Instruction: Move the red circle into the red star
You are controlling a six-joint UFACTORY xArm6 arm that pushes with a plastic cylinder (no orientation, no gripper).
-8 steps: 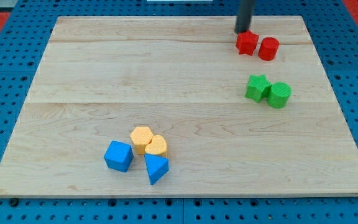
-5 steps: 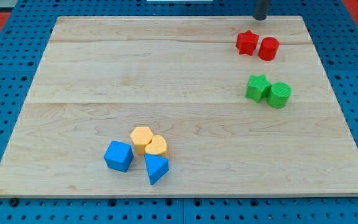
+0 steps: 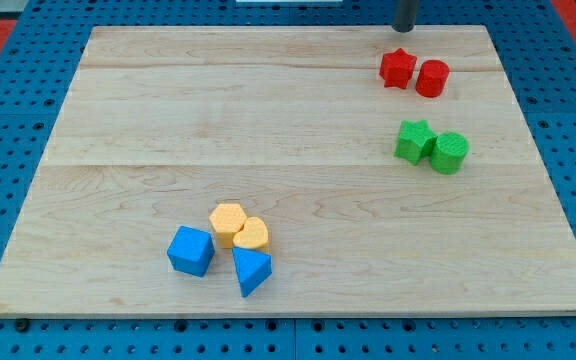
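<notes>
A single camera looks down at a slant from in front of the wooden board (image 3: 288, 130), taking in the whole board and some blue pegboard (image 3: 28, 335) around it. My tip (image 3: 404, 29) stands at the view's top edge, so the far side is cropped close.

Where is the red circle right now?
The red circle is near the view's top right of the wooden board, just right of the red star, with the green blocks just below. My tip is above the star.
</notes>
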